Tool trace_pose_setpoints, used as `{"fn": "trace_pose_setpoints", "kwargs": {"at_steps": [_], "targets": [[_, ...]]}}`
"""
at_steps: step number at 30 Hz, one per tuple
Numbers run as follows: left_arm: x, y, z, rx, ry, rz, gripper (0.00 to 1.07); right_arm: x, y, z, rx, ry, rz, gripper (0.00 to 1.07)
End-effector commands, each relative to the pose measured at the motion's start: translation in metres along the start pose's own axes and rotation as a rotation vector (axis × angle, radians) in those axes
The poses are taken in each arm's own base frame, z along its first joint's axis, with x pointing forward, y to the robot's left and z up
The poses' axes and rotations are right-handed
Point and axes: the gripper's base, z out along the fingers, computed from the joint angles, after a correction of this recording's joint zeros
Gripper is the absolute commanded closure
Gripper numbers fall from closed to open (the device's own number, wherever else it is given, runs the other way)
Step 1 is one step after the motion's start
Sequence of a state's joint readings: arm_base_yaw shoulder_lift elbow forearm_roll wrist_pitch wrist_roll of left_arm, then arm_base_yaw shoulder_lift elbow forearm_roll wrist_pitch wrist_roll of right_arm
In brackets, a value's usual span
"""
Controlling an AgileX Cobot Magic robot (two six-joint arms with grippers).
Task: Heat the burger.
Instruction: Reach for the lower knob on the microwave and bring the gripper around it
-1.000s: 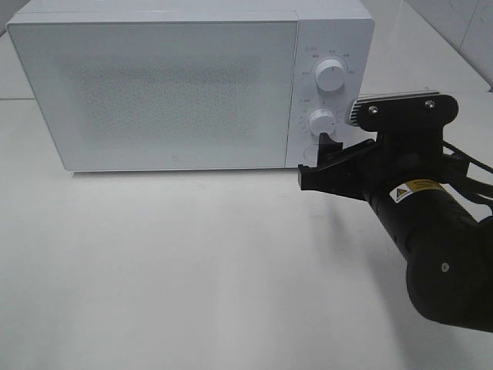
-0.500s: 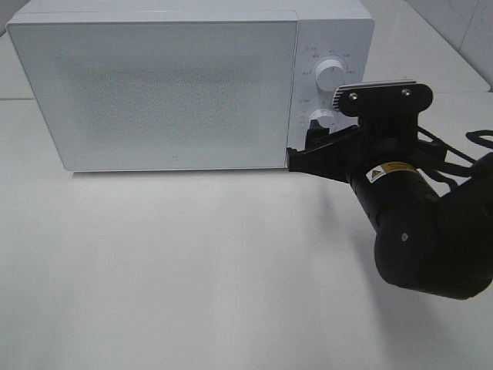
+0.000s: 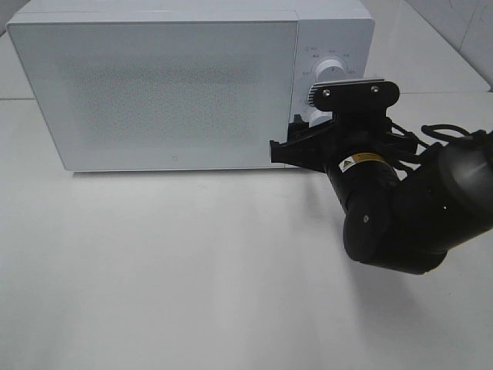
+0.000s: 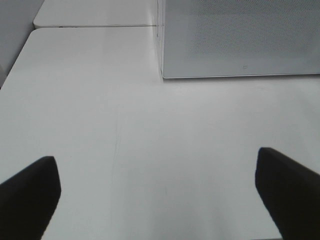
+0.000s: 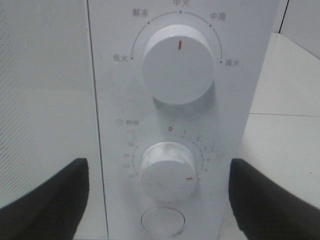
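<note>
Right wrist view: right gripper (image 5: 159, 197), jaws apart and empty, straddles the timer knob (image 5: 167, 172), whose red mark (image 5: 189, 178) sits near four o'clock, off zero at twelve. The burger is unseen, presumably behind the closed microwave door (image 3: 154, 85). Step: timer setting; next, close squarely on the knob's rim.

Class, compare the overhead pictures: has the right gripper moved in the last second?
Yes. The right gripper has shifted left across the microwave control panel, now covering the lower dial.

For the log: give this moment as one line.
white boxy microwave: door shut | right gripper: open, facing round white timer knob | left gripper: open, over white table | burger: unseen
</note>
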State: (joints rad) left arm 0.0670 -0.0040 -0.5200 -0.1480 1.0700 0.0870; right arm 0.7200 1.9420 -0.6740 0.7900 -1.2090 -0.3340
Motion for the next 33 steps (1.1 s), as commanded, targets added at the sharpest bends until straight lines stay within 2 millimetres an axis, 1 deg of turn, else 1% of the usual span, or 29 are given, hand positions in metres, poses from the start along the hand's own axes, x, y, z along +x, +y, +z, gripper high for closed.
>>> {"fn": "trace_pose_setpoints", "kwargs": {"at_steps": [1, 7, 9, 19, 24, 27, 33], "targets": [[0.002, -0.001, -0.003, 0.000, -0.024, -0.006, 0.09, -0.008, 0.000, 0.010, 0.000, -0.030, 0.026, 0.32], [0.002, -0.001, -0.002, 0.000, -0.022, -0.007, 0.09, -0.010, -0.002, 0.016, 0.001, -0.045, 0.024, 0.32], [0.002, -0.001, -0.002, 0.000, -0.017, -0.007, 0.09, -0.003, -0.001, 0.025, 0.008, -0.025, 0.018, 0.32], [0.002, 0.000, -0.002, 0.000, -0.017, -0.007, 0.09, 0.008, 0.006, 0.042, 0.021, -0.014, 0.022, 0.32], [0.002, 0.000, -0.002, 0.000, -0.017, -0.007, 0.09, 0.006, 0.005, 0.042, 0.036, -0.042, 0.041, 0.33], [0.002, 0.000, -0.002, 0.000, -0.017, -0.007, 0.09, 0.006, 0.003, 0.043, 0.062, -0.042, 0.085, 0.34], [0.002, 0.000, -0.002, 0.000, -0.017, -0.007, 0.09, 0.010, 0.005, 0.046, 0.059, -0.039, 0.078, 0.35]]}}
